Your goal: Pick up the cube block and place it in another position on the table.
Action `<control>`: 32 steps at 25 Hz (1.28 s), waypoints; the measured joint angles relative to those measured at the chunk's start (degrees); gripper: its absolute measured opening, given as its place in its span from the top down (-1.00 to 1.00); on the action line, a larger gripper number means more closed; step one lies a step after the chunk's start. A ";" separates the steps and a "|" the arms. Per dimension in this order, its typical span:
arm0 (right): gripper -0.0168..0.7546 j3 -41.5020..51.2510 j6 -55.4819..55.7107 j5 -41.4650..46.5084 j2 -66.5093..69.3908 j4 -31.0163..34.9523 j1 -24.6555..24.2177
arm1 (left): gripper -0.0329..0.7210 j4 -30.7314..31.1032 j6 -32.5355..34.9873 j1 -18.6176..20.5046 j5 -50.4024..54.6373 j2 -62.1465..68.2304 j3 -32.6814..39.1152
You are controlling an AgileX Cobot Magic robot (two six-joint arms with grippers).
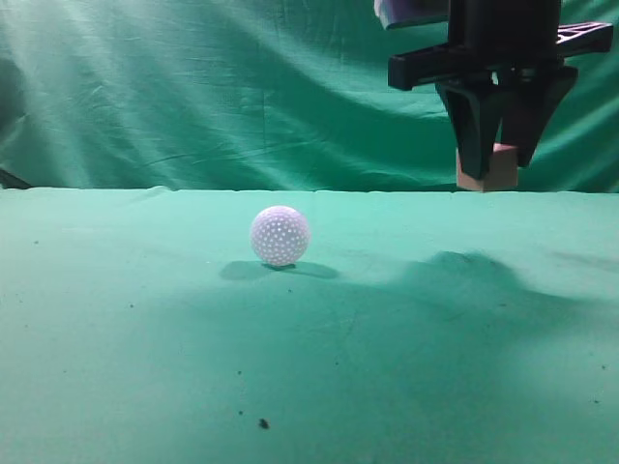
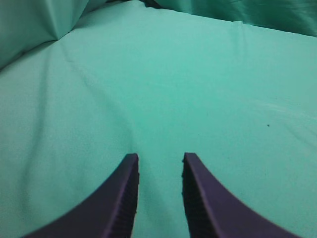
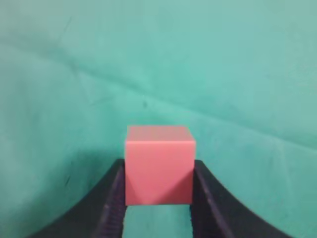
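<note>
My right gripper (image 1: pixel 493 159) hangs at the upper right of the exterior view, shut on the cube block (image 1: pixel 490 170), a small reddish-brown cube held well above the table (image 1: pixel 145 367). In the right wrist view the cube block (image 3: pixel 159 164) sits clamped between the two dark fingers of the right gripper (image 3: pixel 158 186), with green cloth below. My left gripper (image 2: pixel 159 163) is open and empty over bare green cloth; it does not show in the exterior view.
A white dimpled ball (image 1: pixel 280 236) rests on the table left of centre, well left of the held cube. A wrinkled green curtain (image 1: pixel 193 87) hangs behind the table. Dark specks (image 1: pixel 263 423) dot the cloth near the front.
</note>
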 joint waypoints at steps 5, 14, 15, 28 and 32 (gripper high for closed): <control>0.31 -2.53 -2.03 -6.45 2.67 6.74 -7.15 | 0.29 0.00 0.00 0.00 0.00 0.00 0.00; 0.31 -2.77 -6.15 -14.75 10.37 10.47 -8.53 | 0.29 0.00 0.00 0.00 0.00 0.00 0.00; 0.31 -2.77 -6.15 -15.34 10.64 10.47 -8.53 | 0.29 0.00 0.00 0.00 0.00 0.00 0.00; -0.57 -2.85 -8.15 -13.43 10.27 10.55 -8.53 | 0.29 0.00 0.00 0.00 0.00 0.00 0.00; -0.32 -2.85 -8.19 -6.72 5.40 10.77 -8.53 | 0.29 0.00 0.00 0.00 0.00 0.00 0.00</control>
